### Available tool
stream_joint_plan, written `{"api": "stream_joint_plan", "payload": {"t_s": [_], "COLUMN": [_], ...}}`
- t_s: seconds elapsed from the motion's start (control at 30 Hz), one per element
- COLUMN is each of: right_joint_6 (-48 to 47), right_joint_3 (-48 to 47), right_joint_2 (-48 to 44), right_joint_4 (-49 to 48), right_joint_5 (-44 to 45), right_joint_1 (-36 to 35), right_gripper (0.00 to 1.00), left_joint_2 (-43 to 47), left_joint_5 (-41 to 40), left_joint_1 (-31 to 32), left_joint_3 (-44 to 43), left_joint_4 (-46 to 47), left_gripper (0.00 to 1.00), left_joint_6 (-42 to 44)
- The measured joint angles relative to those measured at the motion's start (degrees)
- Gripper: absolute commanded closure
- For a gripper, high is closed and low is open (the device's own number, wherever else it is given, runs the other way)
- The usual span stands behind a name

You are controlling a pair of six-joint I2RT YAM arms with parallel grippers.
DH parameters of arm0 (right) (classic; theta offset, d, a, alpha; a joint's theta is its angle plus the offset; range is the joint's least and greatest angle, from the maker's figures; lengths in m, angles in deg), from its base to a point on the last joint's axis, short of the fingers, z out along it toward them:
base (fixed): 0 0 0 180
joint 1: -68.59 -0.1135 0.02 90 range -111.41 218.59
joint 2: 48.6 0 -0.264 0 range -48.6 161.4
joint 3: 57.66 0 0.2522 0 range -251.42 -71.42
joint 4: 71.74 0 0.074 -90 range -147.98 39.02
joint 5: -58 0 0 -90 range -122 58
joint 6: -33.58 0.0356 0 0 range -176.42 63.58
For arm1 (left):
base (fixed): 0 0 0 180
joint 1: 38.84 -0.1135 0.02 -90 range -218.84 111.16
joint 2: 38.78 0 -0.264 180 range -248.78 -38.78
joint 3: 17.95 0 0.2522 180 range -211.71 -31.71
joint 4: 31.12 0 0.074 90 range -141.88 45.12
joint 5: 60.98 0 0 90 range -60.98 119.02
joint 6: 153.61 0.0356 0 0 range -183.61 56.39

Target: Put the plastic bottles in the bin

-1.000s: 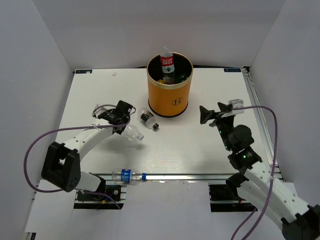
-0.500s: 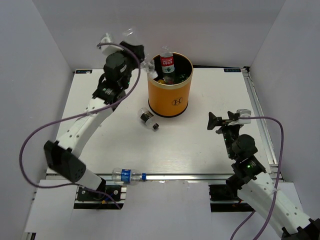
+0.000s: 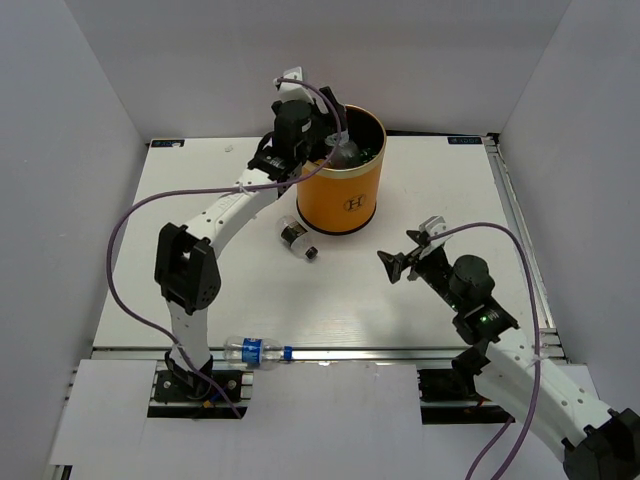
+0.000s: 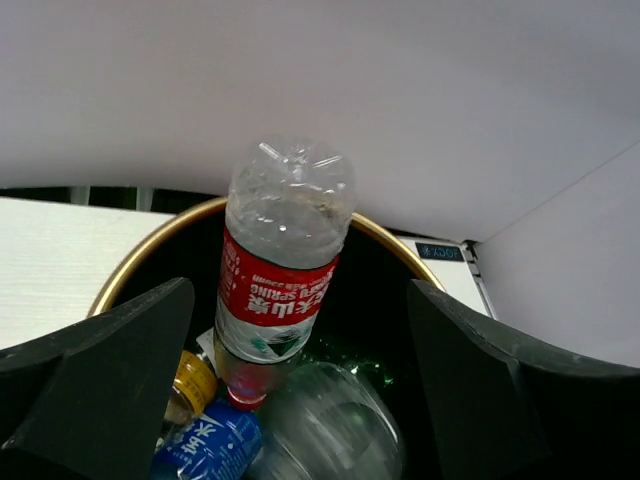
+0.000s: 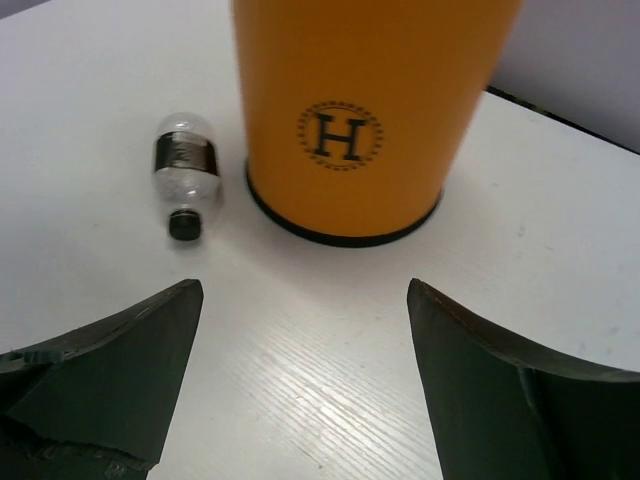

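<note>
Your left fingers (image 4: pixel 100 370) gape empty over the bin (image 3: pixel 340 195); with the right fingers (image 5: pixel 480 370), equally wide and empty, pinch the probably light, crushable black-labelled bottle (image 5: pixel 185 160) ahead-left across its middle.

We see a white, wood-grained table (image 3: pixel 350 300) enclosed by pale walls (image 3: pixel 320 60) at the back and both sides. A metal rail (image 3: pixel 380 352) runs along its near edge, and a small dark label (image 3: pixel 465 141) sits at its far right corner.

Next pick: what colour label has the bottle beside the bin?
Black. The bottle shows clearest in the right wrist view.
</note>
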Motion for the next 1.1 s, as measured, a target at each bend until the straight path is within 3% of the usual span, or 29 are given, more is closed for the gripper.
{"api": "stream_joint_plan", "payload": {"t_s": [0.3,0.43,0.53,0.63,0.77,0.93,1.1], "right_joint_6": [-1.6,-3.8,-6.7,-10.1,-16.0,-24.6,-27.3], "right_joint_3": [-1.0,-4.7,-9.0,-16.1,-28.2,-47.2,-54.9], "right_joint_2": [4.6,11.0,19.0,29.9,45.6,66.3,76.8], "right_joint_4": [0.8,2.8,4.7,7.4,9.7,15.8,19.6], "right_joint_5": [-15.9,-21.0,-22.0,-23.2,-23.8,-25.0,-25.2], "right_joint_1": [-0.1,-4.0,-11.9,-20.0,-30.7,-40.9,-45.3], "right_gripper": [0.11,0.1,0.11,0.11,0.11,0.11,0.11], "left_joint_2": [9.6,24.4,36.9,47.1,52.5,52.0,53.2], "left_joint_5": [0.3,-3.3,-7.1,-7.9,-6.3,-4.9,-4.8], "left_joint_1": [0.0,0.0,-1.8,-8.1,-17.7,-18.9,-19.1], "left_joint_3": [1.0,13.2,25.6,37.9,50.3,54.0,54.0], "left_joint_4": [-3.1,-3.5,-5.2,-9.5,-16.4,-23.3,-24.1], "left_gripper": [0.02,0.02,0.02,0.02,0.02,0.02,0.02], "left_joint_6": [1.8,2.5,0.7,-4.5,-10.9,-14.7,-15.7]}}
